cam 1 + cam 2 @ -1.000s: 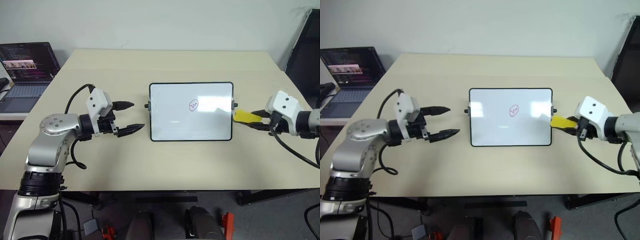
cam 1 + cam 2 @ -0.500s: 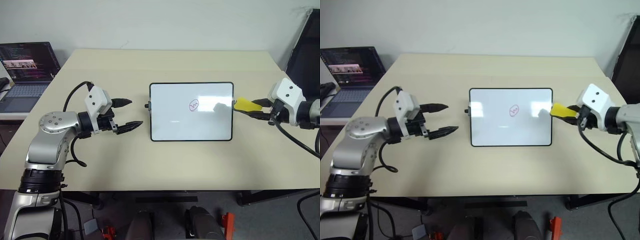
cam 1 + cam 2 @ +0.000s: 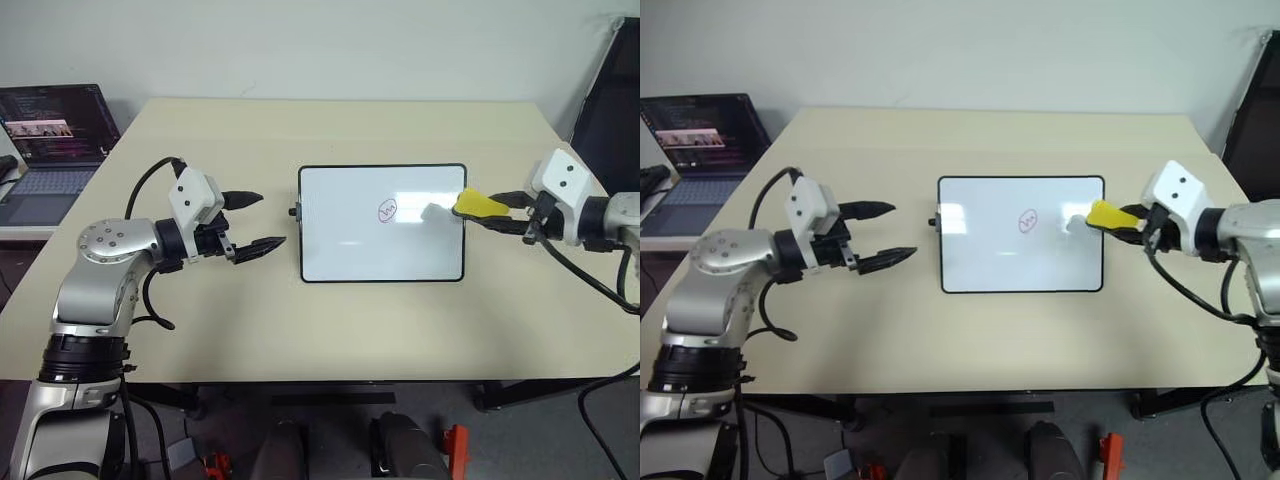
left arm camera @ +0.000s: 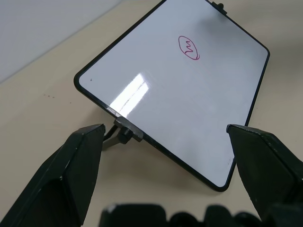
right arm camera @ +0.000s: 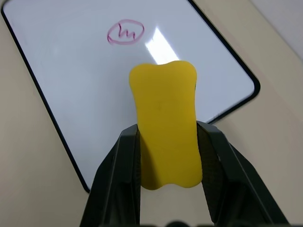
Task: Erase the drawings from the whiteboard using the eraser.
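Observation:
The whiteboard [image 3: 382, 222] stands propped up in the middle of the table. The only drawing, a red oval-circled squiggle [image 3: 388, 210], sits right of the board's centre. My right gripper [image 3: 497, 210] is shut on the yellow eraser [image 3: 479, 205], which hangs over the board's right edge, a short way right of the squiggle. In the right wrist view the eraser [image 5: 164, 123] sits between the two black fingers with the squiggle [image 5: 125, 32] beyond it. My left gripper [image 3: 255, 221] stands open just left of the board, level with the small black knob [image 4: 125, 134] on its short side.
An open laptop [image 3: 52, 140] stands on a side table at the far left. A dark chair back [image 3: 610, 110] rises past the table's right corner. Bare tabletop [image 3: 330, 320] surrounds the board on all sides.
My right gripper has carried the eraser up and to the left, from beside the board's right knob to over the board's right edge. The left gripper has stayed put.

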`<state>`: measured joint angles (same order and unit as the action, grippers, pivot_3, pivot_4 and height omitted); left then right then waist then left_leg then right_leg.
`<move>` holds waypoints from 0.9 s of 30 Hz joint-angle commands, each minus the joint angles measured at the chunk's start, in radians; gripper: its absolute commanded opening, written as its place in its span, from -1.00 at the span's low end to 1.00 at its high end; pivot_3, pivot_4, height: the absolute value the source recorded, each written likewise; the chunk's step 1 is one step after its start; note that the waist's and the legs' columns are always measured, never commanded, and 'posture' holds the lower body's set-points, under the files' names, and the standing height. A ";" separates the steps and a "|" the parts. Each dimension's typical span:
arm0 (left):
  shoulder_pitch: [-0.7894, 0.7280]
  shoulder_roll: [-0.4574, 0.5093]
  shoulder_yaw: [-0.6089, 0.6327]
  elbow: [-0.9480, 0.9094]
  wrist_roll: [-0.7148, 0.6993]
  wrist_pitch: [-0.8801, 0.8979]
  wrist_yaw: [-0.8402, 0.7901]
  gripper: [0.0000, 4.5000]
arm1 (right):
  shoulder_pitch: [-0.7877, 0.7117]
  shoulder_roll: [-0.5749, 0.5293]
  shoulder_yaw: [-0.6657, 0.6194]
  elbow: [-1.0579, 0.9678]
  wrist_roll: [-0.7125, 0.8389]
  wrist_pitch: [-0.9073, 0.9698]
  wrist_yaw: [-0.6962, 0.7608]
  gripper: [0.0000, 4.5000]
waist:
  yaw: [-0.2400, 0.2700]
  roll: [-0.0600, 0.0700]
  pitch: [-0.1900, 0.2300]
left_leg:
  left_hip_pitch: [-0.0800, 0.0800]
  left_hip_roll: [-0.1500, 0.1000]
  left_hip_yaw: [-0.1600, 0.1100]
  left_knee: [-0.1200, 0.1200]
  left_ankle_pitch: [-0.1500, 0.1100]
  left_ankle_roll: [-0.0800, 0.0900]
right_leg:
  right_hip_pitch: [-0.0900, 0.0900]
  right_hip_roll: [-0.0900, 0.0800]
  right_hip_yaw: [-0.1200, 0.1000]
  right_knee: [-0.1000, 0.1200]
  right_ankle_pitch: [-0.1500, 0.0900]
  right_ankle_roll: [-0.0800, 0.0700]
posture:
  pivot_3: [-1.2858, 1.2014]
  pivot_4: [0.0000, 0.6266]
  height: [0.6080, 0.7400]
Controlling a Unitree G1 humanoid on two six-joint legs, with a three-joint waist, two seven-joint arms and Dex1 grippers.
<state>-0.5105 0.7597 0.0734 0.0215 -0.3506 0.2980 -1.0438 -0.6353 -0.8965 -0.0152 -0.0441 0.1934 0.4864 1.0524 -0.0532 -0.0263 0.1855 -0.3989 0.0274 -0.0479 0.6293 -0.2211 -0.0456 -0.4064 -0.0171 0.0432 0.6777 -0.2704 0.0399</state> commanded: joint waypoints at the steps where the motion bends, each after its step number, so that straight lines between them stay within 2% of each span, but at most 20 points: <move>1: -0.017 -0.004 -0.007 0.000 0.005 -0.016 -0.006 1.00 | -0.061 0.100 0.052 -0.016 -0.012 -0.034 -0.069 -0.42 | -0.003 0.000 0.000 | 0.000 0.000 0.000 0.000 0.000 0.000 | 0.000 0.000 0.000 0.001 0.000 0.000 | 0.03 -0.52 1.00; 4: -0.023 -0.016 -0.017 -0.004 0.000 -0.010 -0.008 1.00 | -0.125 0.205 0.101 0.107 -0.106 -0.094 -0.194 -0.42 | -0.002 0.000 0.000 | 0.000 0.000 0.000 0.000 0.000 0.000 | 0.000 0.000 0.000 0.001 0.000 0.000 | 0.03 -0.52 1.00; 8: -0.027 -0.025 -0.027 -0.006 0.001 -0.009 -0.008 1.00 | -0.170 0.290 0.144 0.251 -0.191 -0.169 -0.302 -0.42 | 0.005 0.000 0.000 | -0.001 -0.001 0.000 0.000 0.000 0.000 | -0.001 0.000 0.000 0.001 0.003 -0.005 | 0.03 -0.52 1.00; 16: -0.011 -0.025 -0.021 -0.033 -0.006 0.005 0.001 1.00 | -0.168 0.351 0.185 0.372 -0.275 -0.211 -0.380 -0.42 | 0.012 0.000 0.000 | -0.001 -0.001 -0.001 0.000 0.000 0.000 | -0.001 -0.001 -0.001 0.002 0.003 -0.005 | 0.03 -0.52 1.00; 19: -0.008 -0.027 -0.019 -0.039 -0.008 0.008 0.007 1.00 | -0.154 0.380 0.222 0.353 -0.295 -0.166 -0.377 -0.42 | 0.007 0.000 0.000 | 0.001 0.000 -0.001 0.001 0.000 0.000 | 0.000 0.000 -0.001 0.002 0.003 -0.005 | 0.03 -0.52 1.00; 21: -0.006 -0.028 -0.019 -0.043 -0.007 0.010 0.012 1.00 | -0.105 0.390 0.265 0.286 -0.275 -0.157 -0.309 -0.42 | 0.003 0.000 -0.001 | 0.002 0.000 -0.001 0.001 0.000 0.000 | 0.001 0.000 0.000 0.002 0.003 -0.005 | 0.03 -0.52 1.00; 27: -0.003 -0.024 -0.015 -0.048 -0.007 0.014 0.017 1.00 | -0.012 0.408 0.338 0.231 -0.286 -0.100 -0.241 -0.42 | -0.005 -0.001 -0.002 | 0.003 0.001 -0.001 0.001 0.000 0.000 | 0.002 0.001 0.000 0.003 0.004 -0.005 | 0.03 -0.52 1.00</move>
<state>-0.5106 0.7283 0.0370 0.0040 -0.3506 0.3192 -1.0339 -0.6758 -0.4875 0.2913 0.1620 -0.0741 0.3296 0.7913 -0.0583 -0.0274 0.1839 -0.3953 0.0280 -0.0491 0.6307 -0.2207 -0.0458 -0.4041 -0.0156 0.0433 0.6810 -0.2666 0.0358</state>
